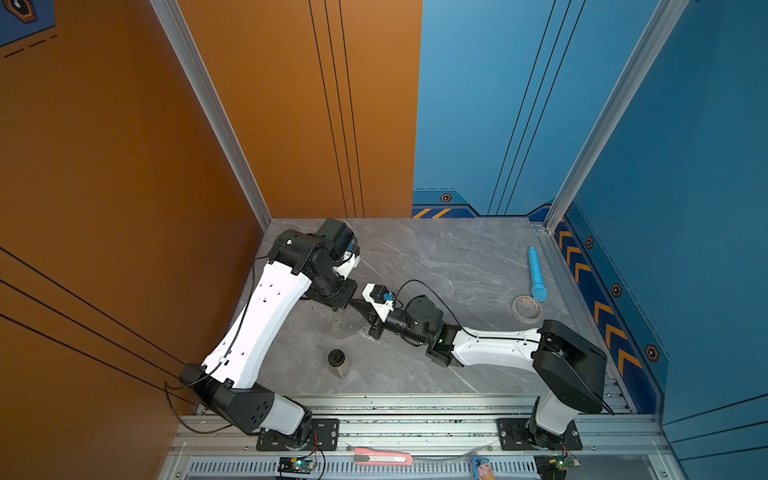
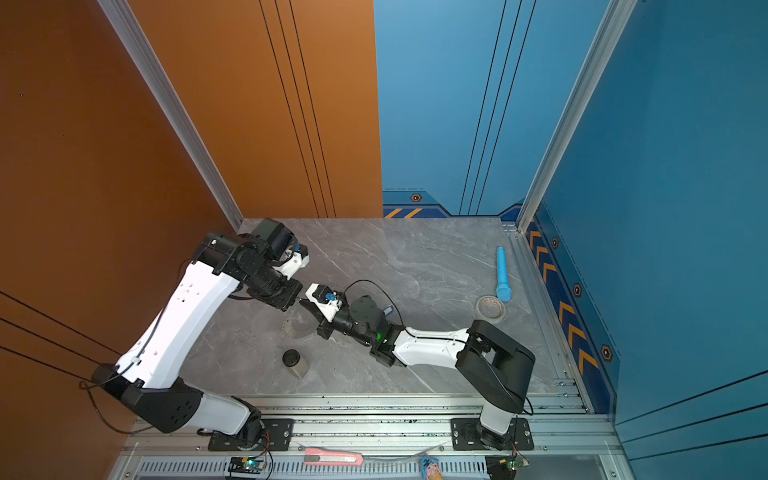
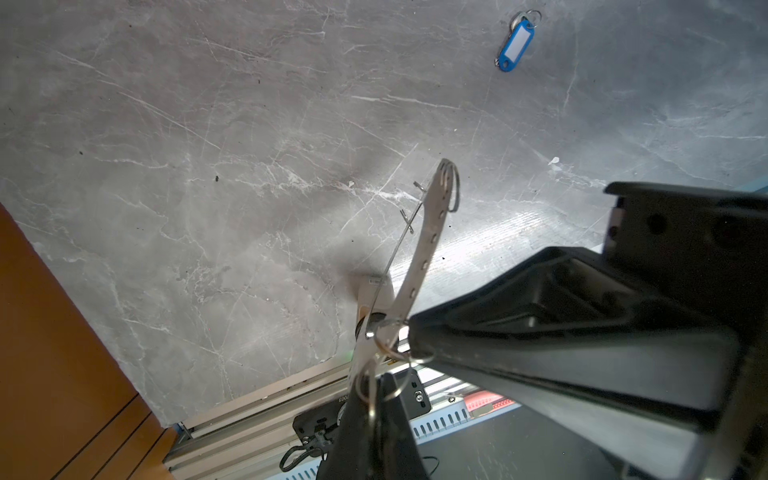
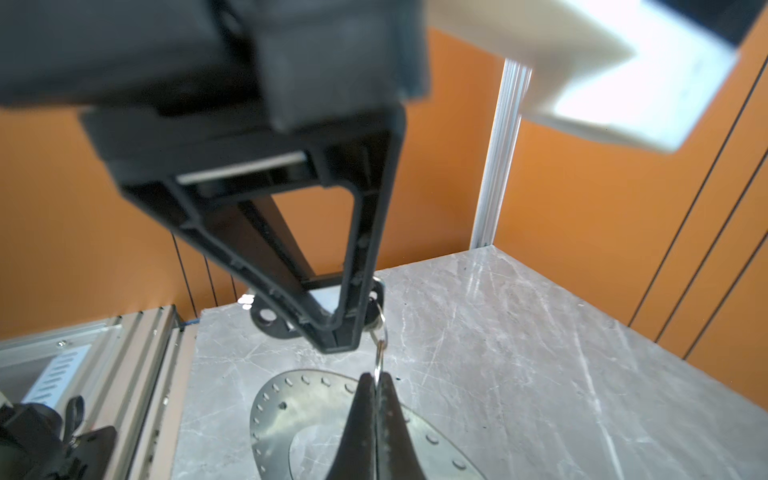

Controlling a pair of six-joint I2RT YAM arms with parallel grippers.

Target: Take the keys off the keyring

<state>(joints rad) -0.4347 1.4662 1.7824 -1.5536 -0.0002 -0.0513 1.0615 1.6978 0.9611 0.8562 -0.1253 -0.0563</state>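
First, in both top views the keyring (image 1: 344, 329), a wide, thin, flat, shiny metal ring with little holes round its rim, was just under where the two arms met, over the grey marble table (image 1: 457, 257). I could not tell if it touched the table. The blue plastic key tag (image 2: 388, 309) with a white label lay alone on the table, off the ring, beside the right arm. Nearby stood a small pale jar (image 1: 338, 362) with its black lid on, so what was inside could not be seen. Next, in the left wrist view the keyring showed almost edge-on. The left claw (image 3: 372, 390) was pressed together at its near rim, but I could not tell what it pinched. The right claw (image 3: 417, 347) was just beside it. Then, in the right wrist view the right claw pinched a small wire loop (image 4: 379, 357). A black flat piece (image 4: 266, 316) behind the left claw may have been the black key. The keyring looked stiff, light and slippery, so its flat rim seemed the best place to hold. The loop looked tiny and springy and might slip out.
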